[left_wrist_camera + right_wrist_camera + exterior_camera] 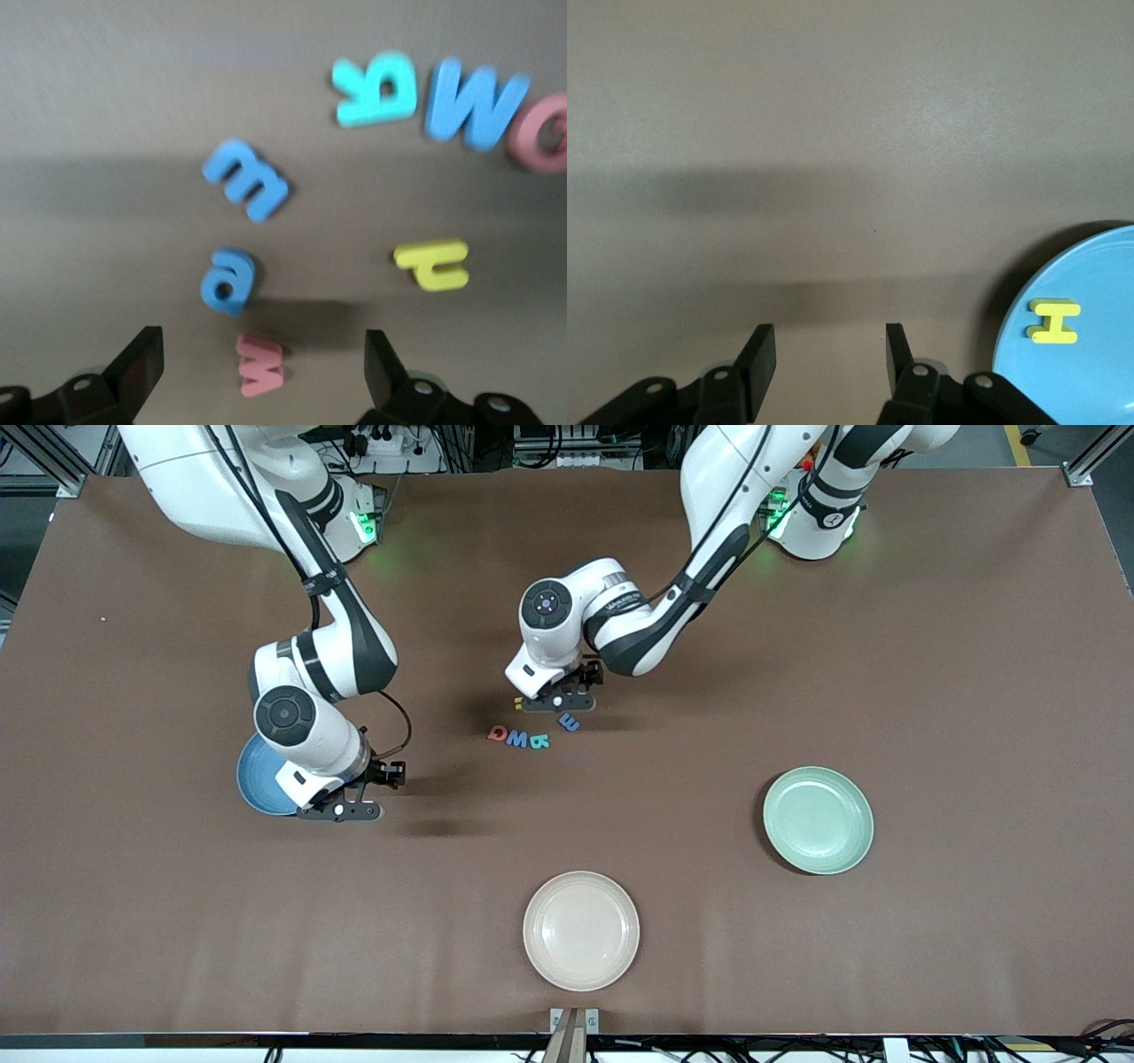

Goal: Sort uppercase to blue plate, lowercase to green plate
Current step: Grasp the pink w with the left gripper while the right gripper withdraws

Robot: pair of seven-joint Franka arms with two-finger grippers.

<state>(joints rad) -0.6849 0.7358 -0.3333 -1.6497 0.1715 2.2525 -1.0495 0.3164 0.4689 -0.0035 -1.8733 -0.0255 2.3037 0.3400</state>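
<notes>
Lying on the blue plate [1090,354], yellow H [1053,320] shows only by right wrist; both grippers' fingers apart, empty.

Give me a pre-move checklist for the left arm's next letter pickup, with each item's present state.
1. Left pincer open: ok.
2. Left pincer empty: ok.
3. Left pincer over the letter pile, red w between its fingers: ok.
4. Blue a apart from the red w: ok.
5. Green plate free to receive small letters: ok, nothing lies in it.
6. Right pincer empty, beside the blue plate where the yellow H lies: ok.
</notes>
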